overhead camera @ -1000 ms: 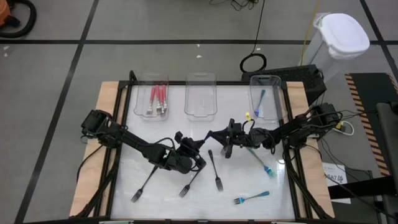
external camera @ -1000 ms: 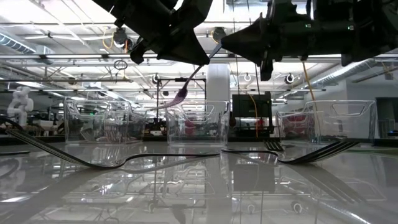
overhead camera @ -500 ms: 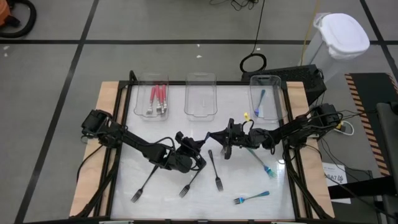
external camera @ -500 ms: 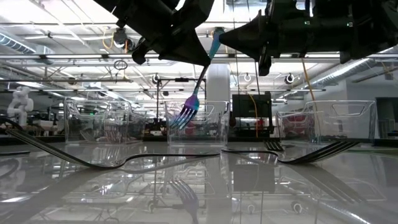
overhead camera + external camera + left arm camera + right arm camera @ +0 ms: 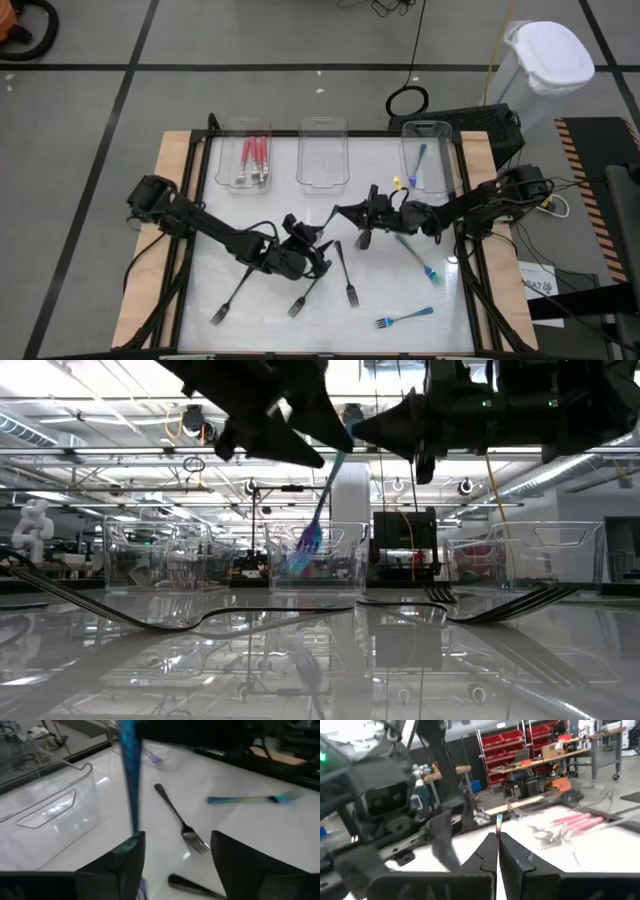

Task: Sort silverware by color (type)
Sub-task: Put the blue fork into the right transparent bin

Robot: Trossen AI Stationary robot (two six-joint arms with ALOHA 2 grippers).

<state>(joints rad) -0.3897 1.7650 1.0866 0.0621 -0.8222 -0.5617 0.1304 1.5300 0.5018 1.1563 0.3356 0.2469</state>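
A teal-handled fork (image 5: 322, 500) hangs over the table's middle, tines down. My right gripper (image 5: 338, 213) reaches in from the right and is shut on its top end. My left gripper (image 5: 318, 255) stands open around the handle (image 5: 131, 780), which passes close beside one finger (image 5: 125, 862); I cannot tell whether they touch. Four black forks (image 5: 346, 272) and two teal forks (image 5: 420, 260) lie flat on the white table. Red forks (image 5: 253, 160) lie in the far left tray, and one teal fork (image 5: 420, 160) lies in the far right tray. My right gripper pinches the free end of the fork's handle (image 5: 498, 822) between its two fingers, and a short tip shows past them. The fingers come roughly level from the table's right and lie across the handle. The fork hangs tilted below them, clear of the table.
Three clear trays line the far edge; the middle one (image 5: 322, 155) holds nothing. The loose forks lie near the front and right of the table. Both arms meet over the middle. A white bin (image 5: 545, 60) stands off the table at the far right.
My left gripper has opened and let go of the teal fork. The fork's tine end has swung down from a shallow slant to a steep hang below my right gripper, while its handle end has stayed in place.
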